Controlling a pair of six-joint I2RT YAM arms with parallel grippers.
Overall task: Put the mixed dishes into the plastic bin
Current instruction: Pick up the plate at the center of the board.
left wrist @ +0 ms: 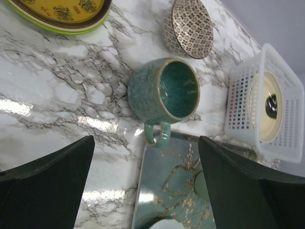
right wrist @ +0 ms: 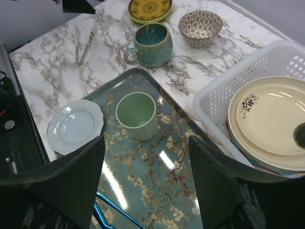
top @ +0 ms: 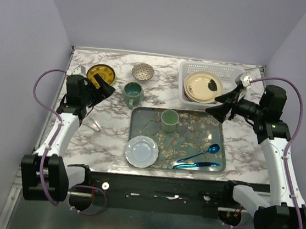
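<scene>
The white lattice bin (top: 188, 74) stands at the back right and holds a cream plate (top: 203, 87) on a stack whose pink and teal edges show in the right wrist view (right wrist: 237, 143). An amber-yellow plate (top: 101, 75) with a lime-green rim, a speckled bowl (top: 143, 71) and a dark teal mug (top: 132, 94) sit on the marble at the back left. My left gripper (top: 107, 91) is open and empty, just left of the mug (left wrist: 164, 93). My right gripper (top: 220, 108) is open and empty at the bin's near edge (right wrist: 224, 90).
A floral metal tray (top: 205, 137) lies in front, holding a pale green cup (top: 169, 120), a light blue small plate (top: 141, 151) and blue utensils (top: 197, 164). A clear utensil (right wrist: 83, 40) lies on the marble at the left.
</scene>
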